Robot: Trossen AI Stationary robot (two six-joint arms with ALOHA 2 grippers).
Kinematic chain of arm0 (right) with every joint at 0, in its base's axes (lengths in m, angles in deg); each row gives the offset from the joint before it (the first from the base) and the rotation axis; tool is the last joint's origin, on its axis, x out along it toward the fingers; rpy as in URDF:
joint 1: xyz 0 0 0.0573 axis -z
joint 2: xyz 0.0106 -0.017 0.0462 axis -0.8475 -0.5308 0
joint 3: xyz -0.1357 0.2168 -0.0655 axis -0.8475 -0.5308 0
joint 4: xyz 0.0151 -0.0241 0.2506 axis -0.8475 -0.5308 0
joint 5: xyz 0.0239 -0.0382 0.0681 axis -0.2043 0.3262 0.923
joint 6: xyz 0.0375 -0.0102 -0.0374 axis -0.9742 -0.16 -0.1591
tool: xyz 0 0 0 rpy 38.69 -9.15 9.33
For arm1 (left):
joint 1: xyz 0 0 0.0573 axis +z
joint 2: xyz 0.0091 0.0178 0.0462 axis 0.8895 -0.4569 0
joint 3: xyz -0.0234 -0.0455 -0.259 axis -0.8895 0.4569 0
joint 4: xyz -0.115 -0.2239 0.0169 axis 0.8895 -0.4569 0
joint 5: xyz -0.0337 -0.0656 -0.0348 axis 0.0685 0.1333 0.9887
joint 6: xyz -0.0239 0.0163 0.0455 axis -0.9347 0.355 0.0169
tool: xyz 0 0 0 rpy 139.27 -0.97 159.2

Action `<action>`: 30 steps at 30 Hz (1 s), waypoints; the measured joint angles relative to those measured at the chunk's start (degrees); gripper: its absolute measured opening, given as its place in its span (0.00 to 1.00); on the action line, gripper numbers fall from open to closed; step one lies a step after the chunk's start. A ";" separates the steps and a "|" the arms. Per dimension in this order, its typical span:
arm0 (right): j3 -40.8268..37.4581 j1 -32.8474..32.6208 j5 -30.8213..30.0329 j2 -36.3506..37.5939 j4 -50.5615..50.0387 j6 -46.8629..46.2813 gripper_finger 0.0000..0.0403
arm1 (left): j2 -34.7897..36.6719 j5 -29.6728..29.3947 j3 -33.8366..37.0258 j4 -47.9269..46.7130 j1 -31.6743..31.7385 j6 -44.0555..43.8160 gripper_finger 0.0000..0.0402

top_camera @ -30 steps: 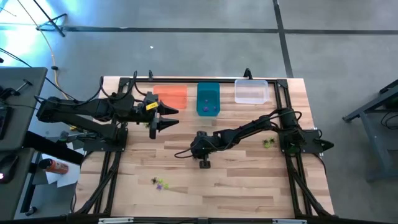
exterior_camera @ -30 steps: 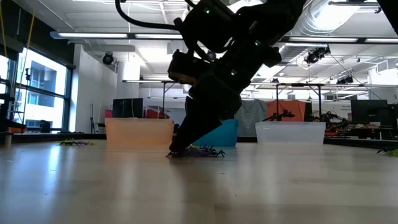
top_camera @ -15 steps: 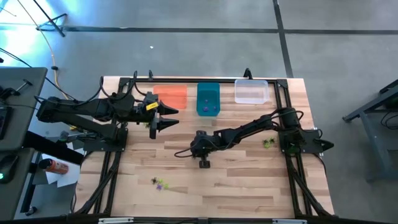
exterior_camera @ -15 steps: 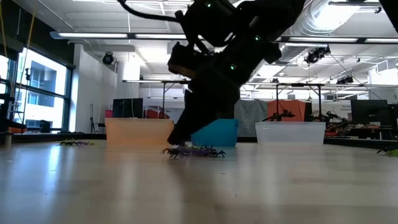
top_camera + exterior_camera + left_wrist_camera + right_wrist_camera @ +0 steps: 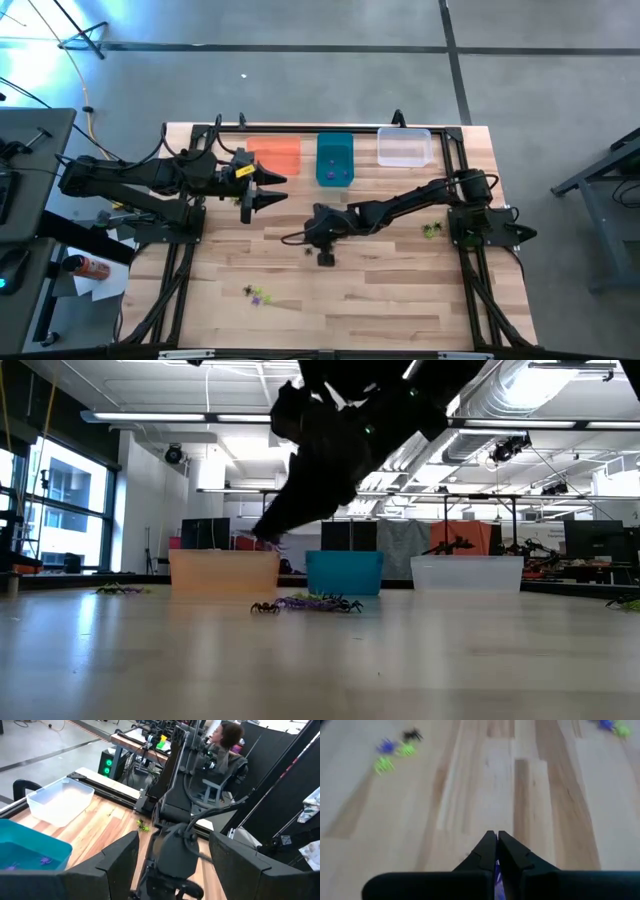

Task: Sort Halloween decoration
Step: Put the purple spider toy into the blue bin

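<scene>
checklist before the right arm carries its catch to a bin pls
1. Grip: right gripper is shut on a purple trinket, which shows between its fingers. Ok.
2. Lift: in the low view the fingers hang above the table, clear of the loose trinkets. Ok.
3. Target: teal bin already holds purple pieces, so the colour matches. Ok.
4. Path: left gripper waits open by the orange bin, off to the side of the teal bin. Ok.
5. Only one trinket held: cannot tell.
</scene>
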 joint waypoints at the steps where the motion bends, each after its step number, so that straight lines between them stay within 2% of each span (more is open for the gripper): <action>1: 0.00 0.00 0.69 0.00 0.67 -1.13 0.01 | 0.00 0.00 0.01 -0.10 0.00 0.01 0.57; 7: -0.02 0.08 1.80 2.22 0.89 -8.02 0.00 | 0.00 0.08 0.01 -0.17 0.00 0.53 0.57; 13: -0.48 0.36 -2.65 10.71 -8.92 -3.47 0.00 | 0.00 -0.41 0.02 -0.19 0.02 1.63 0.57; 16: -5.40 1.72 -3.75 17.42 -9.87 -3.01 0.00 | 0.00 -0.44 0.02 -0.28 0.04 1.58 0.57; 20: -16.63 3.97 -5.64 28.84 -8.65 -7.91 0.00 | 0.00 -0.85 0.02 -0.02 0.06 1.56 0.57; 26: -31.58 4.36 -8.45 46.63 4.07 -16.21 0.00 | 0.00 -3.41 0.02 -0.08 0.04 1.54 0.57; 30: -37.37 4.33 -8.51 53.39 16.59 -18.51 0.00 | 0.00 -4.36 0.02 0.42 0.06 1.54 0.57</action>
